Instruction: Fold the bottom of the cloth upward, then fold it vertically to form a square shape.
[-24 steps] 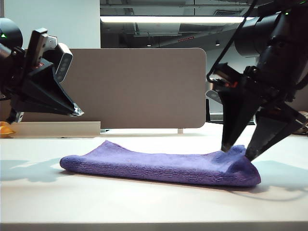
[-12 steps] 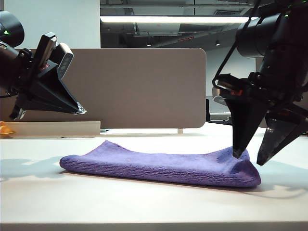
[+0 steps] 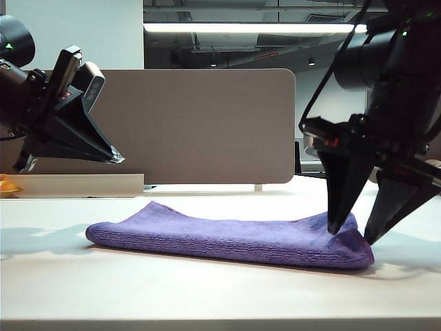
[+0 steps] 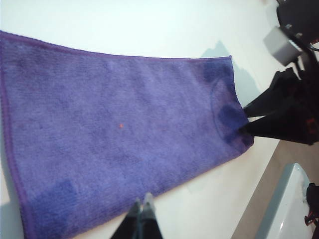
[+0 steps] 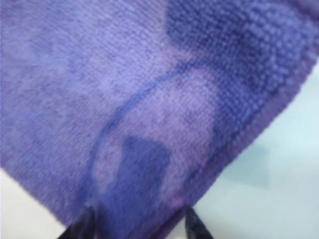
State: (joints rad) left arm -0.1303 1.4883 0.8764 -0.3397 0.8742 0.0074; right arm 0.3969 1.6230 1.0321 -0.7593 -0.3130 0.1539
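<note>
Purple cloth (image 3: pixel 227 238) lies flat across the middle of the white table (image 3: pixel 207 289), already doubled into a long band with the fold facing the exterior camera. Its fuzzy pile and stitched hem (image 5: pixel 244 129) show clearly in the right wrist view, where a curved shadow runs across the fabric.

Over at the cloth's right end, the right gripper (image 3: pixel 353 231) is down on it with its jaws spread wide. One fingertip (image 3: pixel 335 227) presses onto the top of the fabric, the other sits just off the end edge, so the two straddle the corner without pinching it. The left wrist view (image 4: pixel 249 119) catches the same two dark tips at that end, both at the hem.

Up on the left, the left gripper (image 3: pixel 116 158) hangs in the air well above the table, clear of the cloth, its fingers clamped together with nothing between them (image 4: pixel 143 209). Behind everything stands a grey divider panel (image 3: pixel 200 124).
</note>
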